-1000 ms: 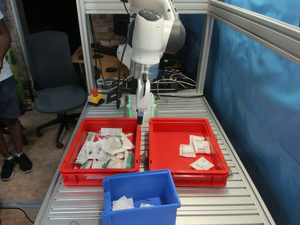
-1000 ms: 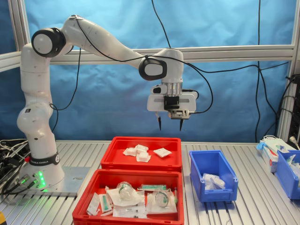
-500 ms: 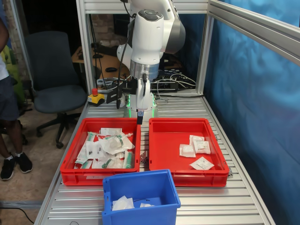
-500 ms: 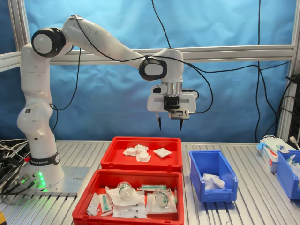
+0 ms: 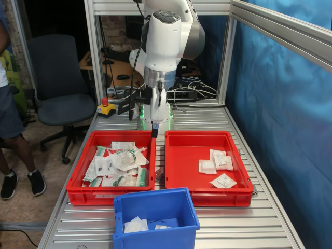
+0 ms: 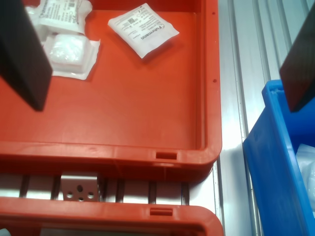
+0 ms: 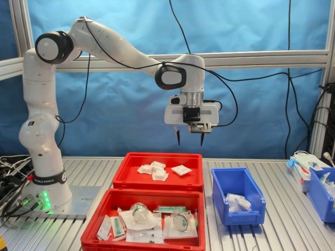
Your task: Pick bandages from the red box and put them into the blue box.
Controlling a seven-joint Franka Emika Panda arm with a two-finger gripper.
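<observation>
Red plastic first, reading across the second exterior view: on its left sits the red box (image 7: 157, 178) at the back of the ribbed metal counter (image 7: 272, 235), with a second red tray (image 7: 144, 219) heaped with green-and-white wrapped items in front of it. You have the bandages (image 7: 159, 170) lying flat on the red box floor, four as far as the first exterior view shows (image 5: 217, 165), three bunched together and one a little apart. They are small square white packets in sealed wrap; the wrist view shows print on one (image 6: 142, 29) and a padded lump under clear film on another. Above the right end of that box hangs the gripper (image 7: 189, 140), well clear of everything, jaws spread apart and holding nothing. Further right stands the blue box (image 7: 238, 196), deep and thick-rimmed, with white packets already lying in it, two or three by the first exterior view (image 5: 140, 224). So you are partway, I judge: some are delivered, and the four in the red box are still to lift.
</observation>
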